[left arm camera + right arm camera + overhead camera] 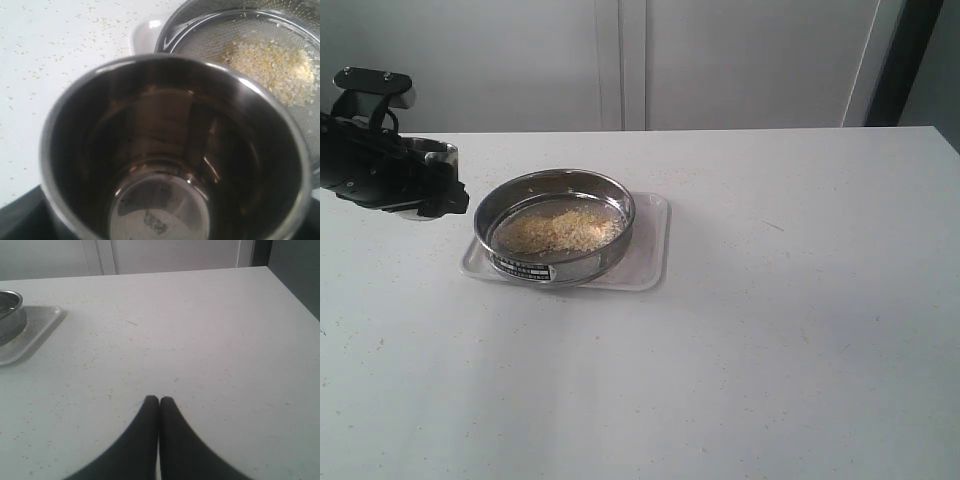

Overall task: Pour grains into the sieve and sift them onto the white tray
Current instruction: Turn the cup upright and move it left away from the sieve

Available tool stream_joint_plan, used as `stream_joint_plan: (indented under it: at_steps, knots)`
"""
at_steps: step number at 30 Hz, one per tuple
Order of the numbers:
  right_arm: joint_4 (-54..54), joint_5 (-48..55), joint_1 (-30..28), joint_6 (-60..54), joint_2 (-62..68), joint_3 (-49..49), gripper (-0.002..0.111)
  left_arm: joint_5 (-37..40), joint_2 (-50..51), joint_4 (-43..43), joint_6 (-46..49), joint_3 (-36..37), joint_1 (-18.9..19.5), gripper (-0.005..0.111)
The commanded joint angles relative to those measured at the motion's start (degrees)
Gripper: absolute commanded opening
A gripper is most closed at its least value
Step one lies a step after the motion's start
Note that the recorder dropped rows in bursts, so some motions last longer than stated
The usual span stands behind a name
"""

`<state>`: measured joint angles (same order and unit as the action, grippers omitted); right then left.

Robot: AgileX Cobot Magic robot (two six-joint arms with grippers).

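The sieve (588, 264) rests on the white tray (646, 250), and a pale yellow heap of grains (560, 230) lies on its mesh. Left of the sieve, my left gripper (432, 190) is shut on a small steel cup (432, 152), held well above the table. The left wrist view looks straight into the cup (170, 150), which is empty; beyond it are the sieve's rim (200, 27), the grains (270, 62) and a tray corner (142, 35). My right gripper (159, 401) is shut on nothing, well above bare table, far from the sieve (12, 315) and the tray (40, 322).
Stray grains (60, 50) are scattered over the white table around the tray. The table's far edge (720, 130) meets a pale wall. The right arm does not show in the exterior view.
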<state>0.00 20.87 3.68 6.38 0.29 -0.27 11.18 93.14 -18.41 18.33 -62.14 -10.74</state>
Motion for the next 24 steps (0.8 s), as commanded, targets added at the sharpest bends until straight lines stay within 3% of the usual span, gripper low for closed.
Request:
stream_joint_plan:
  at_steps: [1,17,24]
  knots:
    - [0.0,-0.9,-0.1,-0.1,-0.3,0.3,0.0,-3.1,-1.8,-1.1,0.2,3.9,0.2,0.0]
    - [0.0,-0.9,-0.1,-0.1,-0.3,0.3,0.0,-7.4,-3.9,-1.9,-0.3,9.0,0.2,0.0]
    - [0.0,-0.9,-0.1,-0.1,-0.3,0.3,0.0,-2.9,-12.2,-1.0,0.1,10.0,0.2,0.0]
